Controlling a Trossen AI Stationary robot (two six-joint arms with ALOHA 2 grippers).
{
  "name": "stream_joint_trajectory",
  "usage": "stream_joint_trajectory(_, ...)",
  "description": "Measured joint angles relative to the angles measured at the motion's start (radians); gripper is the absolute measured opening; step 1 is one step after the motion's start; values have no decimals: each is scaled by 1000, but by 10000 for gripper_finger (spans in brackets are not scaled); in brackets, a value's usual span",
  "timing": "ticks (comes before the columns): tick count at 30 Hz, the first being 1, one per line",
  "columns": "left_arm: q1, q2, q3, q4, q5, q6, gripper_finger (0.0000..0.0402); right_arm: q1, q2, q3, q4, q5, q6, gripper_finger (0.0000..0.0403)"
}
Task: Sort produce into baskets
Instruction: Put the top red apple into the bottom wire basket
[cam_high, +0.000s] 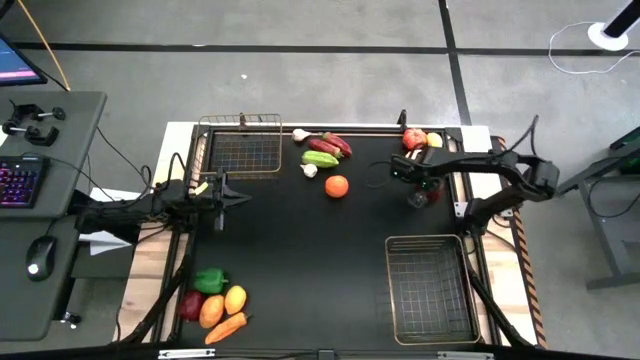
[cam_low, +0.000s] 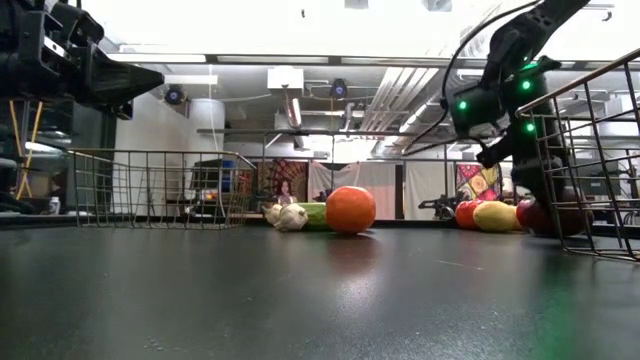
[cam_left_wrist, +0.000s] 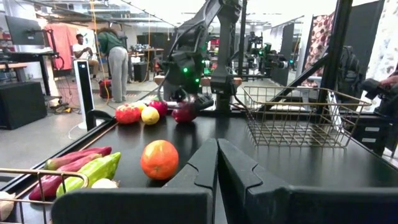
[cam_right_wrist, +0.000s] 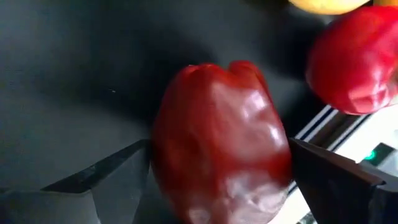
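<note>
A dark-red pepper (cam_right_wrist: 217, 155) lies on the black table right of centre, near a red apple (cam_high: 413, 138) and a lemon (cam_high: 434, 140). My right gripper (cam_right_wrist: 219, 144) points steeply down over the pepper, open, with one finger on each side of it. My left gripper (cam_high: 240, 197) is shut and empty, held level above the table's left side. An orange (cam_high: 337, 186), a green cucumber (cam_high: 320, 158), garlic (cam_high: 310, 170) and dark-red pieces (cam_high: 335, 145) lie at the far middle. One wire basket (cam_high: 240, 148) stands at the far left and another (cam_high: 430, 290) at the near right. My right gripper's open fingers (cam_right_wrist: 118, 177) come from above and flank the two sides of the dark-red pepper (cam_right_wrist: 168, 143), which rests on the table. I cannot tell whether they touch it.
A second pile lies at the near left corner: a green pepper (cam_high: 210, 281), a lemon (cam_high: 236, 298), an orange piece (cam_high: 211, 311), a carrot (cam_high: 226, 327) and a dark-red piece (cam_high: 190, 305). People stand in the room beyond the table.
</note>
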Motion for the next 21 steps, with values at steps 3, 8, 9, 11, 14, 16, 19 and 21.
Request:
stream_joint_trajectory(3,0,0,0,0,0,0,1,0,47,1,-3,60,3,362)
stream_joint_trajectory(8,0,0,0,0,0,0,1,0,104,1,-18,107,14,363)
stream_joint_trajectory(9,0,0,0,0,0,0,1,0,113,1,-23,111,24,363)
stream_joint_trajectory(11,0,0,0,0,0,0,1,0,127,1,-38,128,50,362)
stream_joint_trajectory(14,0,0,0,0,0,0,1,-1,142,-3,-69,142,79,350)
stream_joint_trajectory(16,0,0,0,0,0,0,1,2,142,-1,-73,142,92,333)
stream_joint_trajectory(19,0,0,0,0,0,0,1,20,141,4,-95,141,126,299)
stream_joint_trajectory(21,0,0,0,0,0,0,1,40,137,17,-128,129,143,287)
